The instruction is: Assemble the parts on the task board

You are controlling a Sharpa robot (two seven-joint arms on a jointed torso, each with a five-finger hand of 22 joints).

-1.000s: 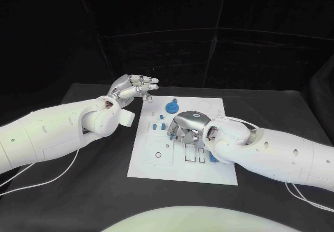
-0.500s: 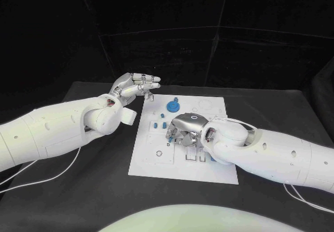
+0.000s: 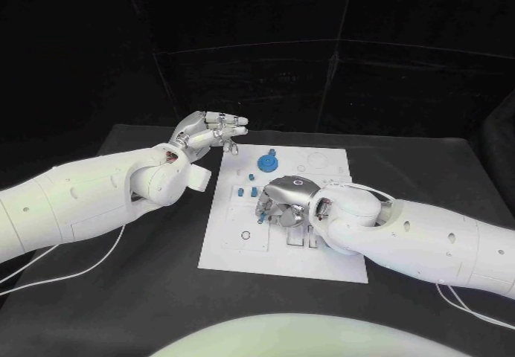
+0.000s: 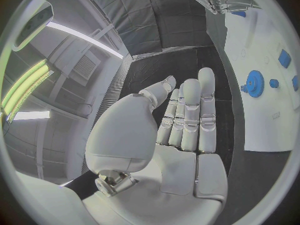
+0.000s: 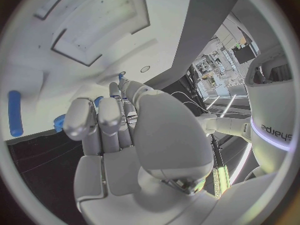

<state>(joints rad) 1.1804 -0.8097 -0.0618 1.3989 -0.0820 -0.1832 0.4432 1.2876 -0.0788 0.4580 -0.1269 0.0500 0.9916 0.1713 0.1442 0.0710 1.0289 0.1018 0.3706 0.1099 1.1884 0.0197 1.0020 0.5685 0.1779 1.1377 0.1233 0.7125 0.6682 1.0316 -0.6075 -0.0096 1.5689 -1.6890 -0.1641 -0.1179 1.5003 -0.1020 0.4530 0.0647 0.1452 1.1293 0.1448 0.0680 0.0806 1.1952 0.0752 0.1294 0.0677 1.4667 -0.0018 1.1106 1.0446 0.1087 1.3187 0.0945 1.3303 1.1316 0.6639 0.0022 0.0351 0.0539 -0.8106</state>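
The white task board (image 3: 242, 253) lies mid-table. My right hand (image 3: 284, 201) rests over its middle with the fingers pointing down and curled together. A small blue part (image 3: 261, 216) sits pinched at their tips, close above the board. The right wrist view shows the curled fingers (image 5: 100, 120) with blue between them. A blue gear (image 3: 266, 161) stands on the board's far part, with small blue parts (image 3: 248, 192) just in front of it. My left hand (image 3: 209, 130) hovers off the board's far left corner. Its fingers (image 4: 187, 115) are extended and hold nothing.
The black table (image 3: 129, 297) surrounds the board on all sides. A long blue part (image 5: 14, 112) lies on the board beside my right hand. The gear (image 4: 254, 80) and board (image 4: 262, 115) lie to the right of my left fingers. White cables trail at both table sides.
My right hand has shifted slightly left over the board, carrying the small blue part with it. My left hand has stayed almost still.
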